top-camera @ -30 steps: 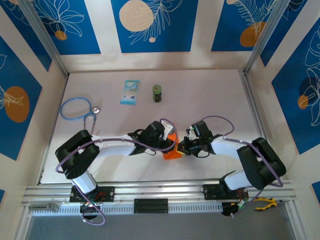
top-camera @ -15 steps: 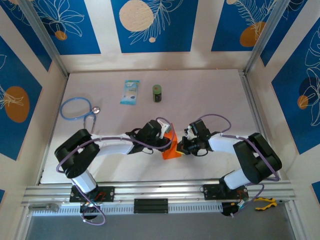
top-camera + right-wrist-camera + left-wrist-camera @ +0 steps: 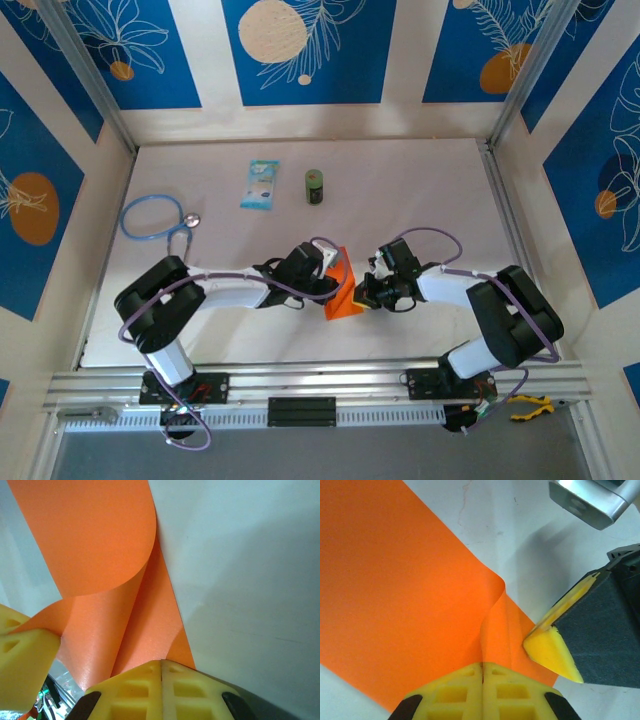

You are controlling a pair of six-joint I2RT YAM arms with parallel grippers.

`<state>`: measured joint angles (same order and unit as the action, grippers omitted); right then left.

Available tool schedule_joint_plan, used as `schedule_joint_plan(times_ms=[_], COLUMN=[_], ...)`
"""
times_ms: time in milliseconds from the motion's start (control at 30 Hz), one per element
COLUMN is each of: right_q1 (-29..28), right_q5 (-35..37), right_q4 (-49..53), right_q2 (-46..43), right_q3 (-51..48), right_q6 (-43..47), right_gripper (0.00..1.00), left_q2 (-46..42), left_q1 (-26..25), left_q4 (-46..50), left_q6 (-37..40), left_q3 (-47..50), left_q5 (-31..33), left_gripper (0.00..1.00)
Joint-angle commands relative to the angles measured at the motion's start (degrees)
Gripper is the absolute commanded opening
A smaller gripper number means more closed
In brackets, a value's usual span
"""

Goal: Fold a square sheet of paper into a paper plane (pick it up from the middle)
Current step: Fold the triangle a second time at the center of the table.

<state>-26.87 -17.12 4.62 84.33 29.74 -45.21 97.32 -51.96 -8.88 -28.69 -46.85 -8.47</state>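
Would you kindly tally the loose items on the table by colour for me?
Orange: 1, the sheet of paper
Blue: 2, the stethoscope and the packet
Green: 1, the can
Total: 4

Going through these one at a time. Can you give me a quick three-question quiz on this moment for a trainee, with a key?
1. Multiple choice: of the left gripper and the right gripper, which is shut on the thin bright orange square sheet of paper?
A. left alone
B. right alone
C. both

2. True or false: the sheet lies flat, with no curl or ridge in it.

3. Short answer: in the top view, what stands just right of the light-blue rectangular packet at the far side of the table?

Key
1. C
2. False: it curls in the right wrist view and is pinched into a ridge in the left wrist view.
3. The small green can.
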Motion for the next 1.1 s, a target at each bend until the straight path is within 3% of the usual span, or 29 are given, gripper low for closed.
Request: schedule_joint_plan(times_ms=[0,533,1067], right_q1=[0.42,0.42,0.42], right_q5=[1.83,1.74,1.13], right_q4=[3.92,4.06,3.82], right_q2=[0.93,1.63,1.1], right_q3=[0.26,0.59,0.59], right_q6=[0.75,0.5,0.3], right_gripper=[0.0,0.0,0.0], left_q2=[1.09,1.63,2.81], left_q1=[0.64,0.86,0.9], left_q4=[1.57,3.79,0.86], left_q6=[2.6,4.35,4.34], left_q3=[0.01,0.38,0.71], left_q5=[2.45,6.53,5.0], left_gripper=[0.0,0.0,0.0])
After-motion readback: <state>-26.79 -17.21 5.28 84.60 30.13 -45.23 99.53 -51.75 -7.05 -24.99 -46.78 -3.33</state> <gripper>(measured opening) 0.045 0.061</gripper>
